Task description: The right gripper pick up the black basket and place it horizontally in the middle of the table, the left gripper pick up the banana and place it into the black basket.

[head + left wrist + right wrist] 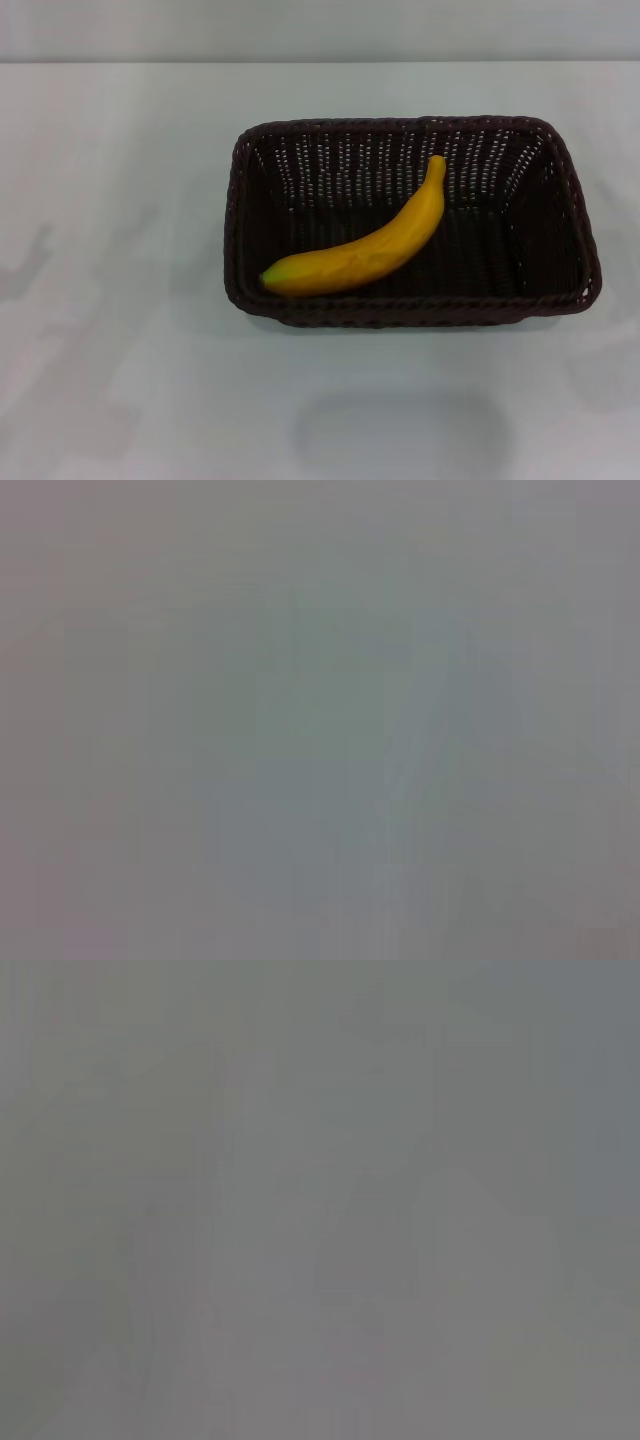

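Note:
The black basket (560, 215) lies lengthwise across the middle of the white table (120, 300), a little to the right of centre in the head view. The yellow banana (365, 247) lies inside it on a slant, its greenish tip at the near left corner and its other end toward the far wall. Neither gripper shows in the head view. Both wrist views show only plain grey surface, with no fingers, basket or banana in them.
The table's far edge (320, 62) runs along the top of the head view. Bare tabletop lies to the left of the basket and in front of it.

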You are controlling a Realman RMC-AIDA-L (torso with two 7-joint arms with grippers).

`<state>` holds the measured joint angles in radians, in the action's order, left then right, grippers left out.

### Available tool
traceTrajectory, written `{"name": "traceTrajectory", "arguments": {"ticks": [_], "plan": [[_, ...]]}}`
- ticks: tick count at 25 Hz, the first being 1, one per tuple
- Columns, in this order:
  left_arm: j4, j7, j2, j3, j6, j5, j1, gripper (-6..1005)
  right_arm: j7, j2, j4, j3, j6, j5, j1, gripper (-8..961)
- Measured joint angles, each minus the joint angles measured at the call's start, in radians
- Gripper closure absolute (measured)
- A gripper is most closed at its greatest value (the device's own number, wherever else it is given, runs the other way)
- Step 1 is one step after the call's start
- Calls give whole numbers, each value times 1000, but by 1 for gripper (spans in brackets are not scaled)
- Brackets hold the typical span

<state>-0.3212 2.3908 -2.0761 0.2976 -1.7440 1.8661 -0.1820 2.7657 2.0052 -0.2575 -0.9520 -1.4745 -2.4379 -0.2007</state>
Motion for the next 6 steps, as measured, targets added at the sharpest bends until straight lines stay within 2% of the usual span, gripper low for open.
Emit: {"name": "traceTrajectory", "arguments": {"ticks": [1, 6], "plan": [[29, 35, -1, 0, 0, 15, -4, 131, 0, 0, 0, 1, 0, 0, -3, 77], [165, 146, -3, 3, -7, 56, -34, 131, 1, 2, 10, 4, 0, -4, -9, 81]]}}
